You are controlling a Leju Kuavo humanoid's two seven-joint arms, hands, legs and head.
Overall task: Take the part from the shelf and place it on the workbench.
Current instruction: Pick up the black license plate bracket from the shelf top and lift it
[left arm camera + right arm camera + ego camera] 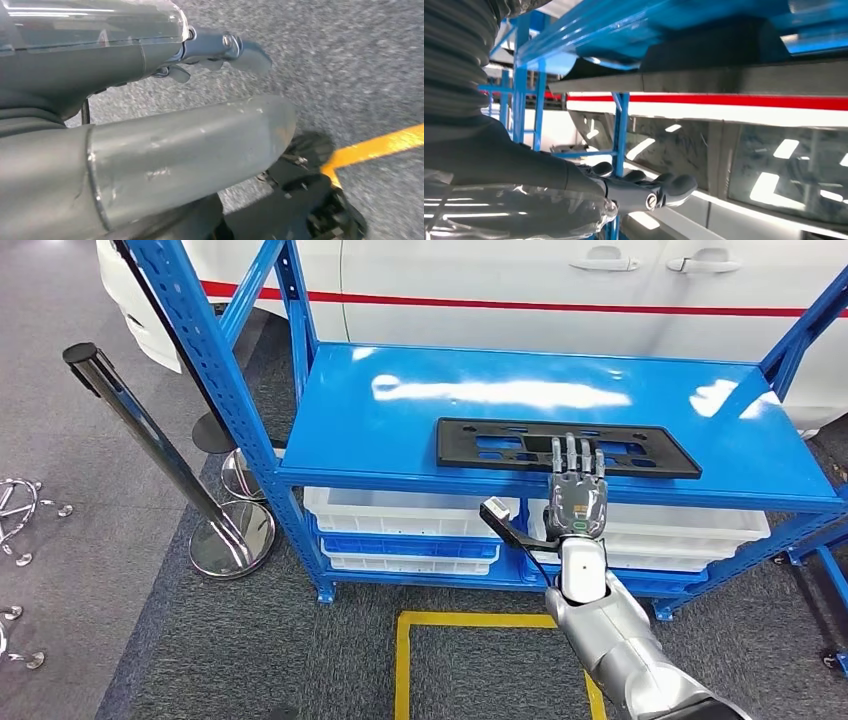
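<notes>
Head view: my right robot hand (577, 490) is raised to the front edge of the blue shelf (400, 415), back of the hand toward the camera, fingers (572, 454) extended flat and side by side over the near edge of the black plastic part (500, 445). The fingertips overlap the part's front rim; whether they press on it or hover just above I cannot tell. The thumb (497, 514) sticks out to the side, below the shelf's edge, apart from the part. Nothing is enclosed in this hand.

The part, a long flat black panel with cut-outs, lies flat on the shelf's top deck, lengthwise along the front edge, near the middle. Below the deck, white plastic bins (400, 515) sit on the lower level. A white vehicle with a red stripe (560, 304) stands behind the shelf. A chrome stanchion post (150, 435) stands to the left on grey carpet, and a yellow floor marking (402, 660) lies in front of the shelf.

Right wrist view: the shelf's top surface and the dark edge of the part (714, 47) are seen upside down, with the hand's fingers (674, 185) stretched out, not curled.

Left wrist view: my left robot hand (150, 150) hangs over the carpet (350, 60) beside a yellow line (380, 145). It holds nothing visible; how its fingers lie I cannot tell.
</notes>
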